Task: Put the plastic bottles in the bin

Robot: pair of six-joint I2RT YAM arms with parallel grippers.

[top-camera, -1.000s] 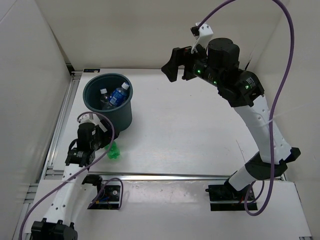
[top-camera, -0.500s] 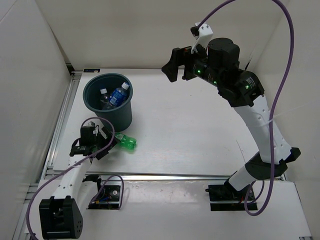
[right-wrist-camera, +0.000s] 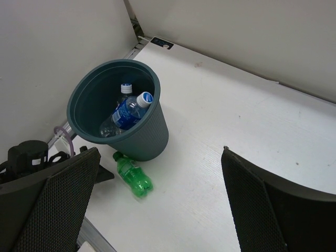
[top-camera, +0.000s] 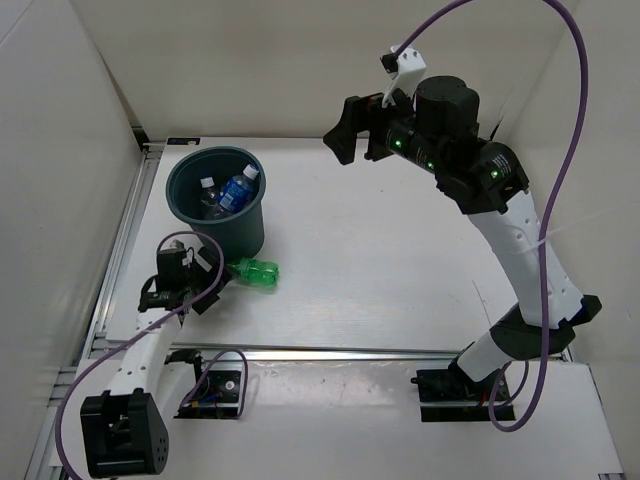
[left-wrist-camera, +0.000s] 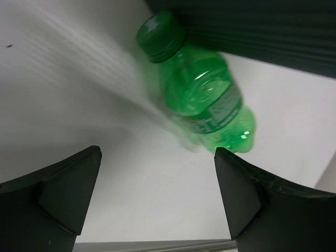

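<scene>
The green bottle [top-camera: 258, 271] lies on its side on the table against the foot of the bin [top-camera: 248, 232], cap toward my left arm. It also shows in the left wrist view [left-wrist-camera: 207, 102] and the right wrist view [right-wrist-camera: 134, 177]. My left gripper [top-camera: 211, 288] is open and empty just short of the bottle [left-wrist-camera: 157, 163]. The dark teal bin [right-wrist-camera: 152, 137] holds a blue-label bottle [right-wrist-camera: 125, 111] and a clear white-capped bottle [right-wrist-camera: 125, 88]. My right gripper [top-camera: 352, 132] is open and empty, high above the back of the table [right-wrist-camera: 160, 152].
The bin's ribbed wall [left-wrist-camera: 262, 26] stands right behind the green bottle. A metal rail [top-camera: 120, 240] runs along the table's left edge and white walls enclose the table on the left and back.
The green bottle left my left gripper, dropped onto the table and rolled right toward the bin's foot. My left arm sank low. The right arm has not moved.
</scene>
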